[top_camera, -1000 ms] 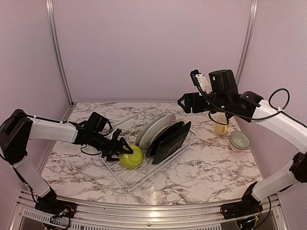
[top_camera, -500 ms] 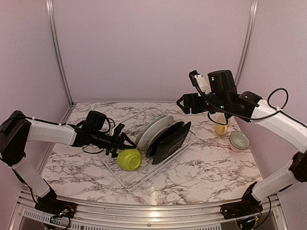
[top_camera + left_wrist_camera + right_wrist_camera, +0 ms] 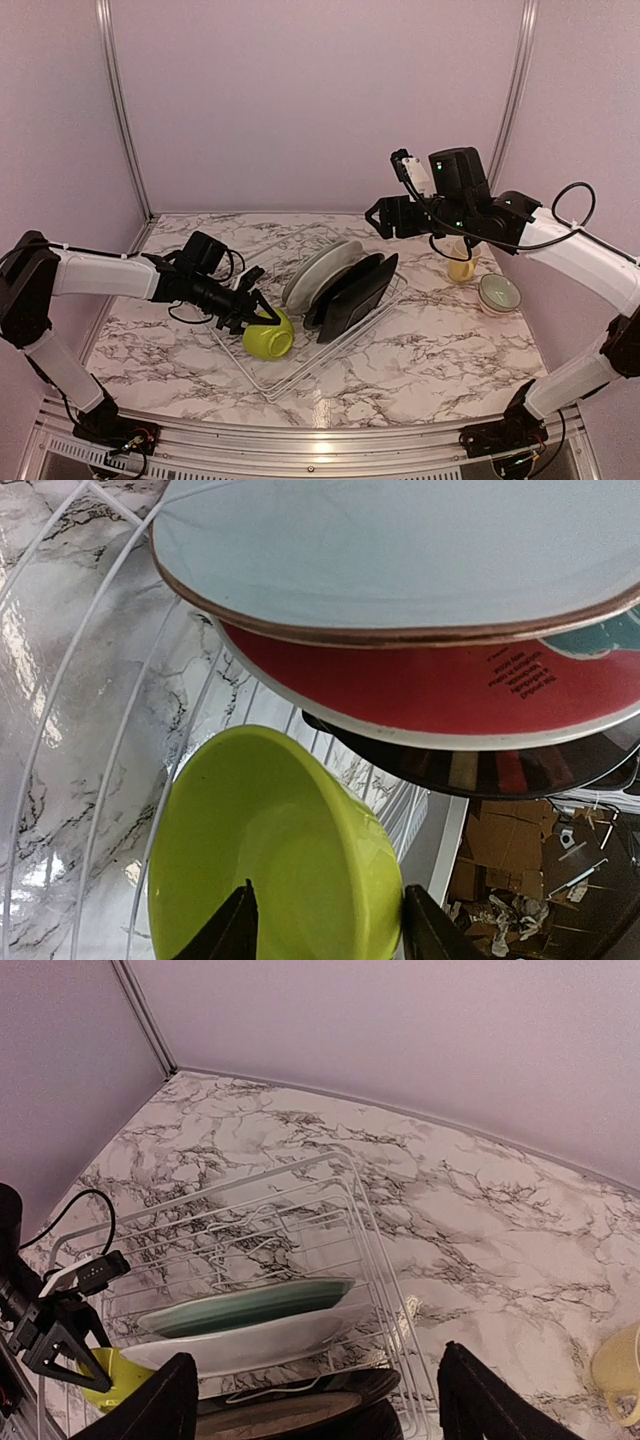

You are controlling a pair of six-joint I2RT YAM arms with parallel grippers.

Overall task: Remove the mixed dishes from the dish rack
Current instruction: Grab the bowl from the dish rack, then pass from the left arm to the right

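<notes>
The marble table [image 3: 420, 350] is taken up in its middle by the white wire dish rack [image 3: 300, 372], set at an angle. Most of the load is seen standing in it: the round whitish plates [image 3: 318, 270] are leaned on edge in the middle, and the black squarish plates [image 3: 352, 292] are leaned just in front of them on the right. The lime-green bowl [image 3: 268, 336] is tipped on its side at the rack's near left. Two pieces are found outside it, on the table well to the right: a pale grey-green bowl [image 3: 499, 292] and, just beyond it, a pale yellow mug [image 3: 461, 268]. The unloading is therefore judged to be under way but less than half done, with the plates and the green bowl left to lift out. The left pincer [image 3: 256, 316] is set astride the green bowl's wall, one finger inside and one outside; the wall is not yet pinched. The right pincer [image 3: 382, 220] is held spread wide and empty in the air above the rack's far side.
</notes>
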